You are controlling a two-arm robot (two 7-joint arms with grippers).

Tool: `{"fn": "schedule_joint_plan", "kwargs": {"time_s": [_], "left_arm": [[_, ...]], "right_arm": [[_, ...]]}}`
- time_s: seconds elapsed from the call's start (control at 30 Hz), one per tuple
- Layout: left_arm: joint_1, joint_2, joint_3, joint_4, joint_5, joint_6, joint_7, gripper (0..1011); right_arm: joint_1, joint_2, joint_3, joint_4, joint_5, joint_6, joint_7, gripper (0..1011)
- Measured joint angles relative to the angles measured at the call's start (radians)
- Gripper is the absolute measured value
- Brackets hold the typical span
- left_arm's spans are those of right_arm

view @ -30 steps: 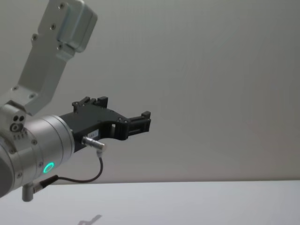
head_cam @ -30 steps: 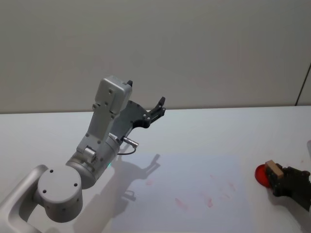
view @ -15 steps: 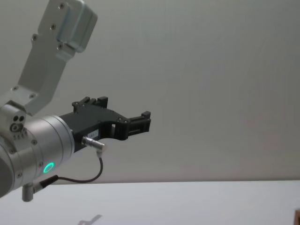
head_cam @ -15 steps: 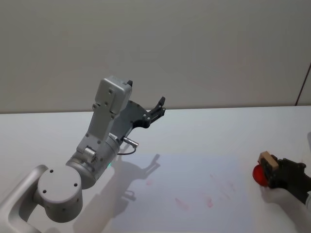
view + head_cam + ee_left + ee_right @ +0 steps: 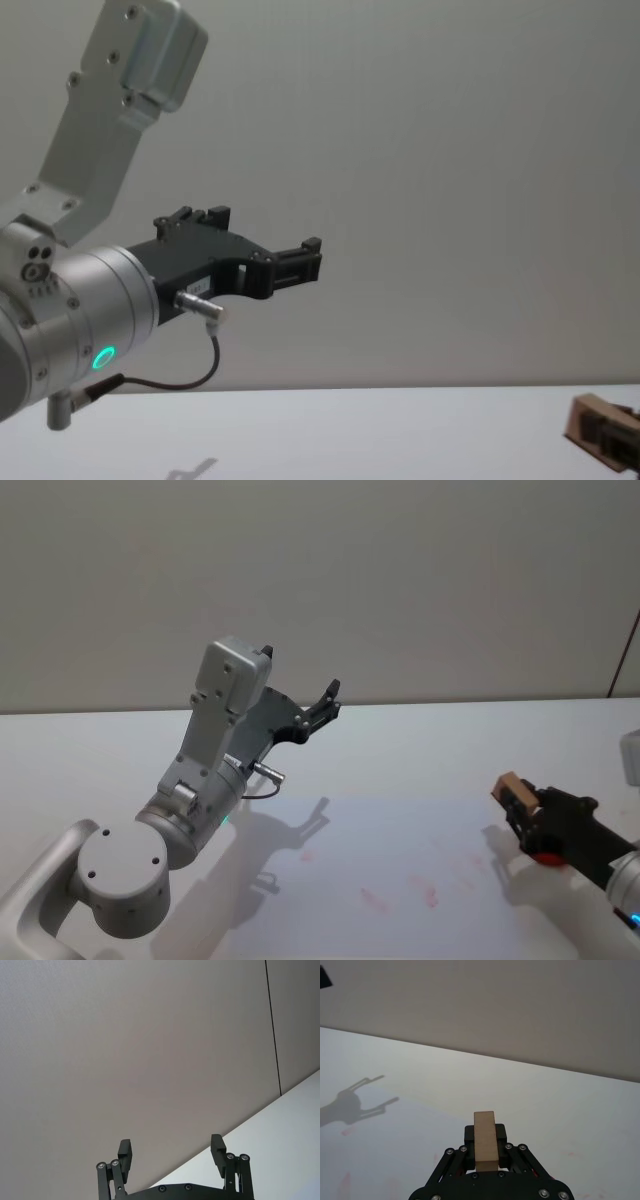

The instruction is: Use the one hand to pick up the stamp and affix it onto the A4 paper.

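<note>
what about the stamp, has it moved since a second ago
Yes. In the head view the stamp, clamped in the right gripper, has shifted left, away from the red pad and toward the right edge of the paper.

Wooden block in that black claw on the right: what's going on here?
The right gripper is shut on the stamp, a small wooden block, holding it off the table by the right edge of the A4 paper, which bears faint red marks. A red pad lies beneath the gripper. The left gripper hangs raised and open, idle.
</note>
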Motion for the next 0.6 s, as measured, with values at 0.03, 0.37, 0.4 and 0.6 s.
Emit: {"fn": "schedule_joint_plan", "kwargs": {"time_s": [0.03, 0.37, 0.4, 0.6], "left_arm": [[0.0, 0.0, 0.0, 0.0, 0.0, 0.0, 0.0, 1001], [0.0, 0.0, 0.0, 0.0, 0.0, 0.0, 0.0, 1001], [0.0, 0.0, 0.0, 0.0, 0.0, 0.0, 0.0, 1000], [0.0, 0.0, 0.0, 0.0, 0.0, 0.0, 0.0, 1001]], "right_arm": [[0.0, -0.004, -0.005, -0.004, -0.002, -0.003, 0.008, 221], [0.003, -0.032, -0.04, 0.003, -0.051, -0.029, 0.033, 221], [0.004, -0.035, -0.042, 0.006, -0.056, -0.031, 0.034, 220], [0.014, -0.054, -0.061, 0.04, -0.103, -0.053, 0.034, 221]]}}
